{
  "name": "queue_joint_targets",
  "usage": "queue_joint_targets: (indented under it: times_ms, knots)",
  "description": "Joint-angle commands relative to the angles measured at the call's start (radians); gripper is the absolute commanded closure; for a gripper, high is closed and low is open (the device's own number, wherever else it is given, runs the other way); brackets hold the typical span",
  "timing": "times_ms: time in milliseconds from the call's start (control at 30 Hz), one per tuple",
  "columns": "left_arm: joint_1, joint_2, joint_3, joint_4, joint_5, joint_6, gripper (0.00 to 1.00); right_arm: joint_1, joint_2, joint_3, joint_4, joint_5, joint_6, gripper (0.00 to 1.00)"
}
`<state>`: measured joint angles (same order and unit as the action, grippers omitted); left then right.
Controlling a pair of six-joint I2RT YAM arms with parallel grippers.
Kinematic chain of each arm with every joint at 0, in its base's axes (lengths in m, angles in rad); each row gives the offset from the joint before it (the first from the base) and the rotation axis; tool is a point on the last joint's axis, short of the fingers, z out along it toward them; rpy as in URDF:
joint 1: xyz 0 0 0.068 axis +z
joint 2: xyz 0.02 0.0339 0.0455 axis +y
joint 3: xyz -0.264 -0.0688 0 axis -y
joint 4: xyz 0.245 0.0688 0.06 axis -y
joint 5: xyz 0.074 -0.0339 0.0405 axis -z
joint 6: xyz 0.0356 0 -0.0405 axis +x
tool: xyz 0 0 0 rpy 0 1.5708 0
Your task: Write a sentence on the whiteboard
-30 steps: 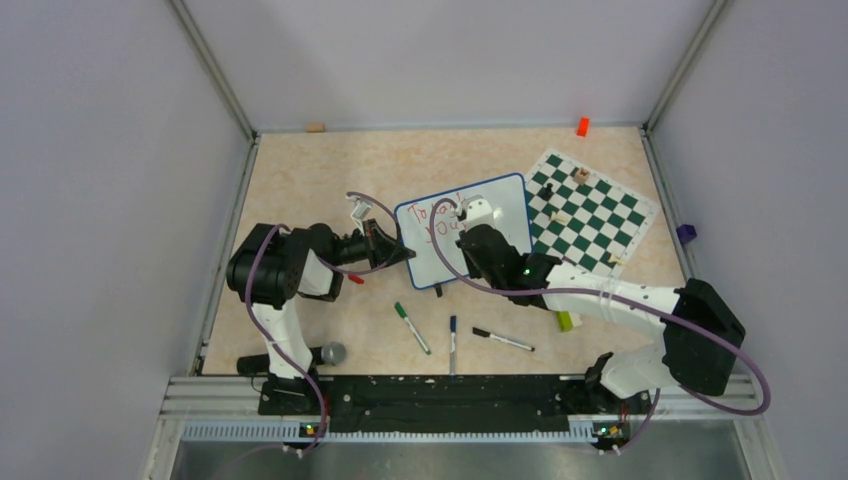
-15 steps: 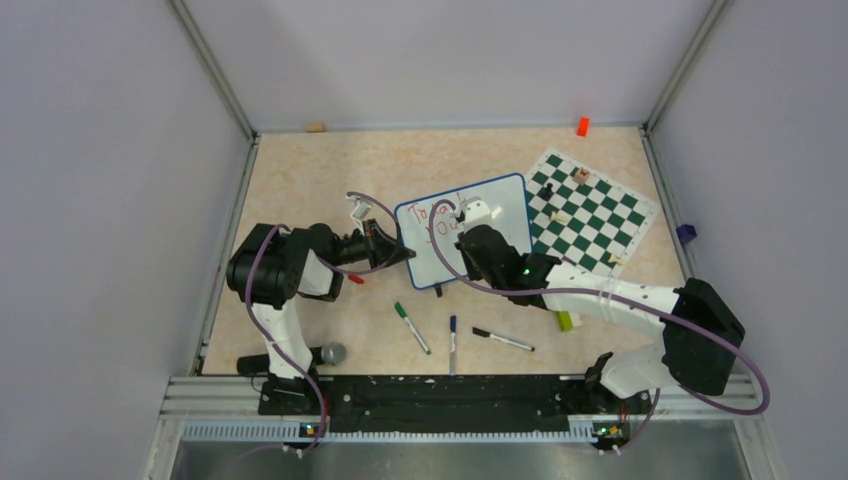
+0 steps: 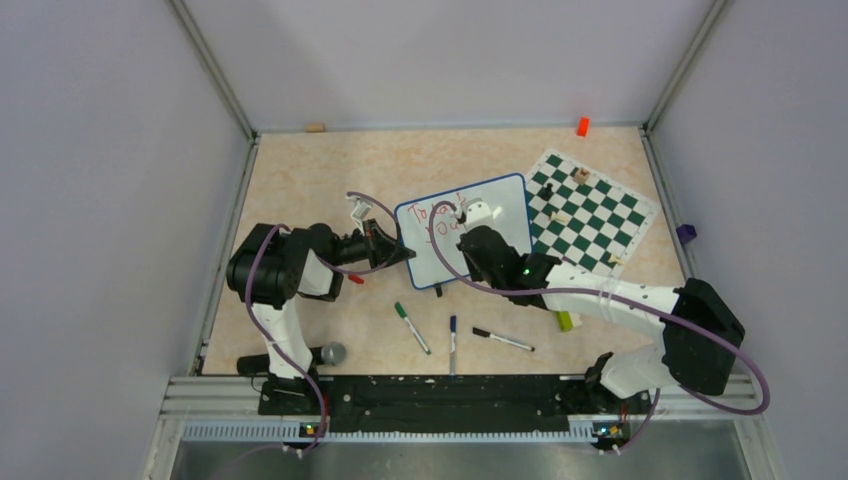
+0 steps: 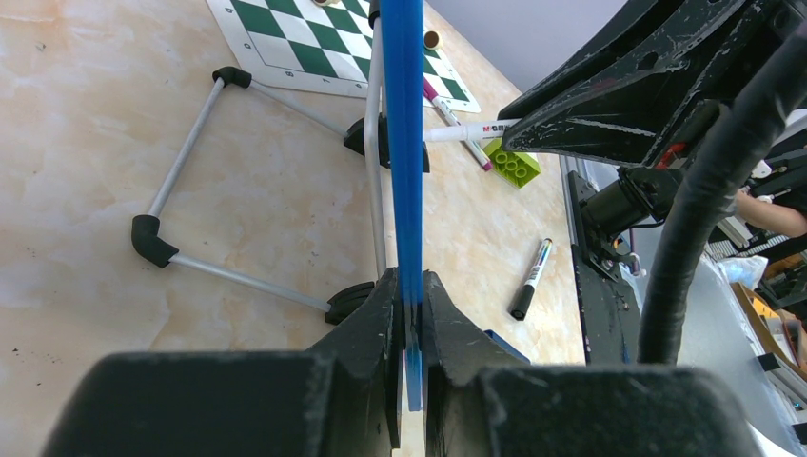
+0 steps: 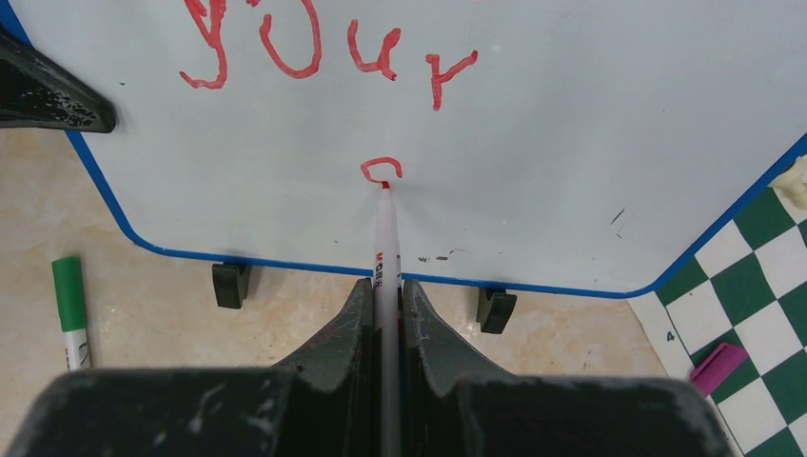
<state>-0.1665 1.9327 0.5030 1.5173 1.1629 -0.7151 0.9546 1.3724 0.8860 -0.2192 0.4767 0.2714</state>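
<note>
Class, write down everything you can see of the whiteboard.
The whiteboard is a small white rectangle with a thin blue frame, rounded corners and two black feet. It stands propped on a grey wire stand on the table, beside the chess mat. Red writing includes "your", with a small curved stroke below it. The left gripper clamps its edge; the marker in the right gripper touches its face.

whiteboard [image 5: 590, 124] white (blue frame) | sentence [image 5: 376, 68] red | chess mat [image 3: 590, 210] green-white chequered
</note>
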Motion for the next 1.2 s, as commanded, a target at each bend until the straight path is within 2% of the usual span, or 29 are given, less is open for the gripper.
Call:
queue_joint_targets:
  times_ms: [0, 567, 1167]
  knots:
    - [-0.005, -0.015, -0.001, 0.103, 0.040, 0.038, 1.00, 0.009, -0.006, 0.035, 0.013, 0.060, -0.006, 1.00]
    - [-0.004, -0.018, -0.002, 0.103, 0.039, 0.038, 1.00, -0.006, 0.033, 0.123, 0.030, 0.073, -0.057, 1.00]
    - [-0.004, -0.019, -0.001, 0.103, 0.040, 0.037, 1.00, -0.006, -0.012, 0.045, -0.007, 0.023, -0.015, 1.00]
